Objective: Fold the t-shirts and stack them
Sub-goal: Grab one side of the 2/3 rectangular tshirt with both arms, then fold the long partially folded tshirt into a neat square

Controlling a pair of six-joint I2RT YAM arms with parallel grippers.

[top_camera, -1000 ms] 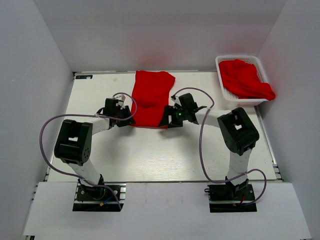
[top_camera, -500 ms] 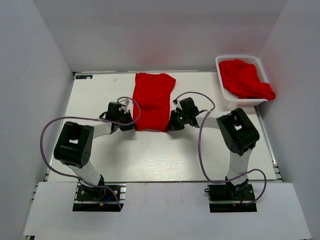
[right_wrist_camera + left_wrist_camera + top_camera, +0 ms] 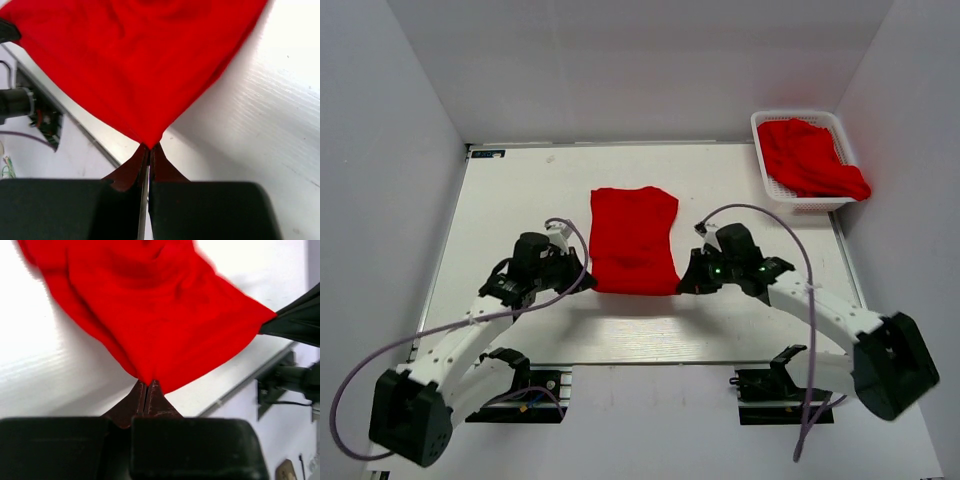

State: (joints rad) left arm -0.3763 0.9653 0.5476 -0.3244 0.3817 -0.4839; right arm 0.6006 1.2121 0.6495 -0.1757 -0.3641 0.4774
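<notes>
Two soft red cloth t-shirts (image 3: 632, 240) (image 3: 810, 160).
One runs up-down mid-frame, left tool (image 3: 146, 388) and right tool (image 3: 149, 149) pinching its bottom corners; one fills the white plastic basket (image 3: 798, 116).

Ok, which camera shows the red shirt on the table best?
The top external view: the whole t-shirt is in frame, with the left gripper and the right gripper at its two near corners. Each wrist view shows one near corner pinched in shut jaws and the other at the picture's edge, with red cloth stretching away.

Red t-shirt (image 3: 633, 238) — folded strip on table (image 3: 510, 200); 2nd t-shirt (image 3: 808, 158) crumpled in basket (image 3: 795, 198).
</notes>
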